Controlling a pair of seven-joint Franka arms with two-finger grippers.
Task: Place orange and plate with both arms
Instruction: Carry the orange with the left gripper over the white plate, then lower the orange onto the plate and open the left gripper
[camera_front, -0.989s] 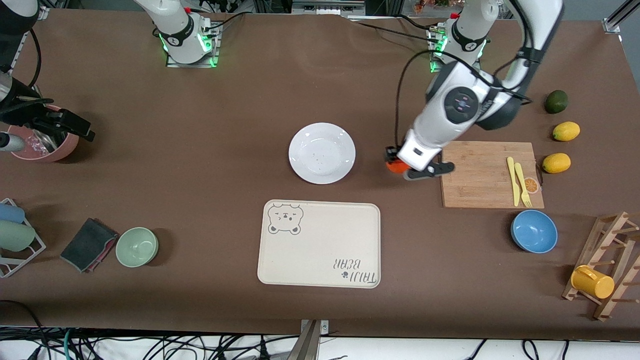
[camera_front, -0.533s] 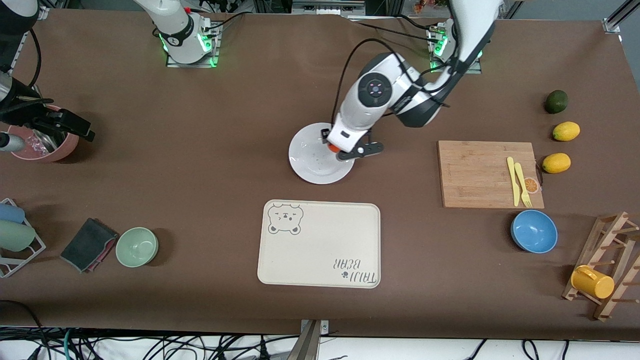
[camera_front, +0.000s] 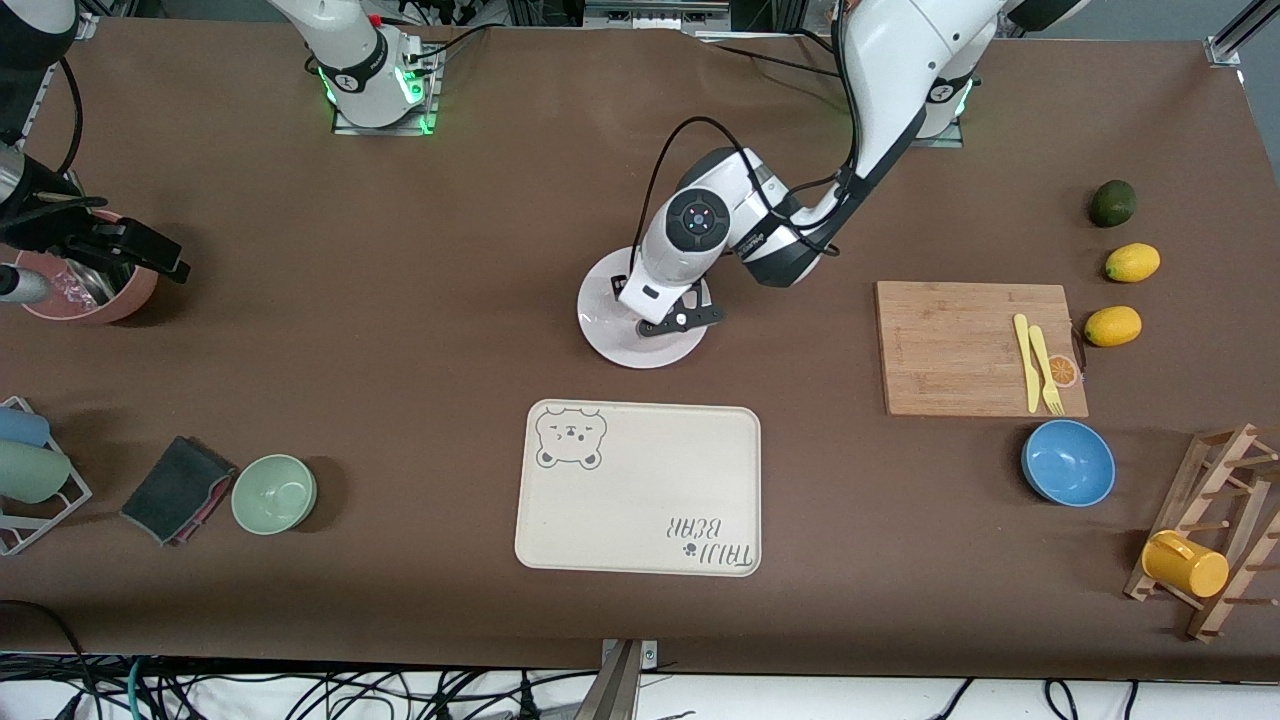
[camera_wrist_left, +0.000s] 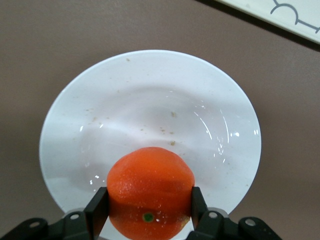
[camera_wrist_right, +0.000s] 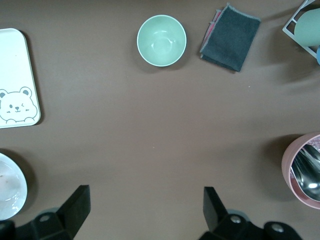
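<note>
A: Where do we see the orange (camera_wrist_left: 150, 192)?
B: Clamped in the left gripper (camera_wrist_left: 149, 210), over the plate (camera_wrist_left: 95, 125).
A: And the right gripper (camera_wrist_right: 145, 207)?
B: It waits with fingers spread wide, holding nothing, over bare table.

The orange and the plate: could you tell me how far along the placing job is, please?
Done: the left hand has the orange gripped over the plate. In hand: setting it down. Left: release, then the plate itself. The right hand waits open near the pink cup.
</note>
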